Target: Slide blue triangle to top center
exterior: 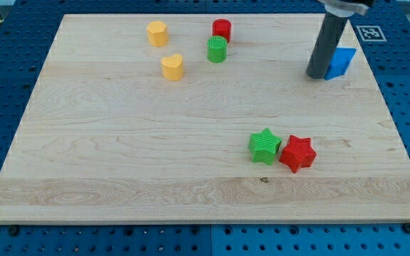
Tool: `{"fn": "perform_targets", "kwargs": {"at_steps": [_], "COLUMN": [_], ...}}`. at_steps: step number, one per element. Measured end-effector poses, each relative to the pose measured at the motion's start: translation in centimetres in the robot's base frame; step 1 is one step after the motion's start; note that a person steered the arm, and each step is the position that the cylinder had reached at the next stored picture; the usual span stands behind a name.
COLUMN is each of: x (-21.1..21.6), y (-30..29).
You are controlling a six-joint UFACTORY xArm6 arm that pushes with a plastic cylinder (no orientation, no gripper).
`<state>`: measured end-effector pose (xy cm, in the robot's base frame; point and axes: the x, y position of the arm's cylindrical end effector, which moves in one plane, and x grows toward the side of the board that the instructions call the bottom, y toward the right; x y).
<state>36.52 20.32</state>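
So my tip (316,75) was parked right against the left side of the blue triangle block (340,62), up near the wooden board's (119,163) top right. No fingers here, just a plain rod.

Board (119,142): pale wood, visible grain, smooth matt finish. Green star (265,146), red star (297,153) and green cylinder (217,50): smooth, matt plastic. Blue triangle (342,62): matt. Rod (327,44): dark, smooth, dull sheen. Surrounding blue base (6,85): perforated.
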Motion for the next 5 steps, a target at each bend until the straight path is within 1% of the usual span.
{"fn": "perform_targets", "kwargs": {"at_steps": [1,2,4,5], "x": [0.0,3.1,3.8,0.4], "y": [0.8,1.1,2.8,6.5]}}
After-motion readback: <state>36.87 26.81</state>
